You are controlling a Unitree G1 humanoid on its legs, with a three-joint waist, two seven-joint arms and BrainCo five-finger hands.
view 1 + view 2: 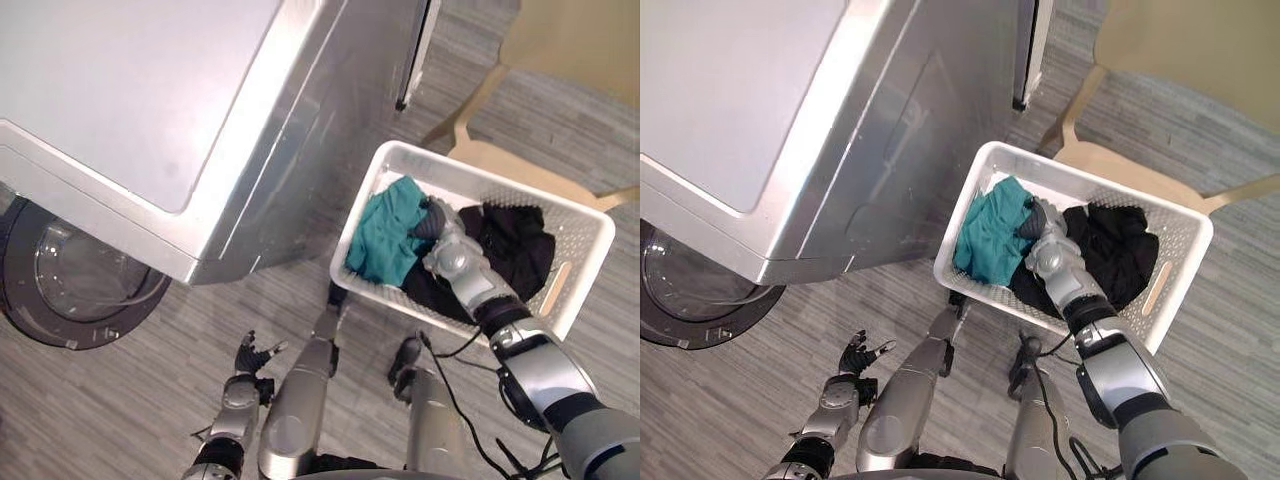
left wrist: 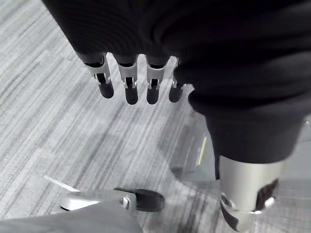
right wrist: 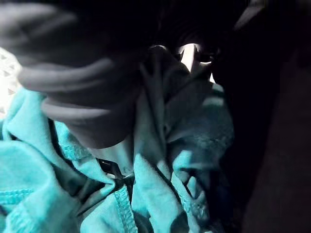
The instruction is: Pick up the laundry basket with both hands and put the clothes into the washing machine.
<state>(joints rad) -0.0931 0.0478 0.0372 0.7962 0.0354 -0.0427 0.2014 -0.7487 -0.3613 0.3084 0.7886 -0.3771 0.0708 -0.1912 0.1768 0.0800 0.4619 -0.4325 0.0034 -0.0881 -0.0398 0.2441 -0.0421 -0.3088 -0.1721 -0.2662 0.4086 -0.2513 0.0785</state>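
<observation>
Right hand (image 1: 435, 222) reaches down among the clothes; I cannot tell how its fingers lie. Beside the washing machine (image 1: 150, 100), the laundry basket (image 1: 583, 243) holds black clothes (image 1: 515, 245) and a teal garment (image 1: 385, 240). Left hand (image 1: 253, 356) hangs low, fingers straight and apart.

We had L hand (image 1: 250, 358) low at our left side, fingers (image 2: 127, 80) straight & relaxed. R arm reached fwd & down, R hand (image 1: 434, 222) tipped downward at wrist.
</observation>
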